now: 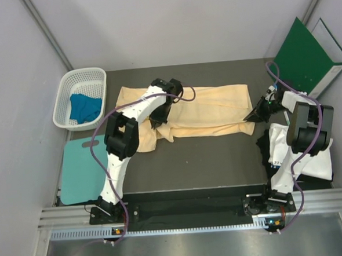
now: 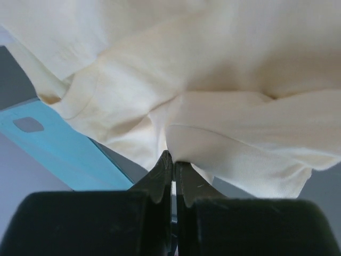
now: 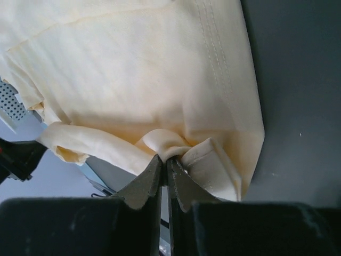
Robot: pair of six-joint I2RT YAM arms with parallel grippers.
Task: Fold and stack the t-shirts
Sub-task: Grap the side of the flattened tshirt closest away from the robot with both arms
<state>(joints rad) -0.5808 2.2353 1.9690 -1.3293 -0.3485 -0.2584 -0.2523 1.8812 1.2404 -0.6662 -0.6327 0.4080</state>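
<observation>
The left arm (image 1: pixel 116 166), built of white links and black joints, is bent at the elbow above its base and is extended forward and to the right. Its wrist is angled downward. The left tool (image 2: pixel 173 162), a black two-finger part, is seen with its jaws pressed together, and a fold of the pale peach-yellow cloth t-shirt (image 2: pixel 240 80) is caught at their tips. The right arm (image 1: pixel 285 170) is folded upward from its base, with the forearm directed to the left. The right tool (image 3: pixel 166 160), likewise black, is held low with its jaws all but together, and a bunched edge of the same t-shirt is pinched between them.
</observation>
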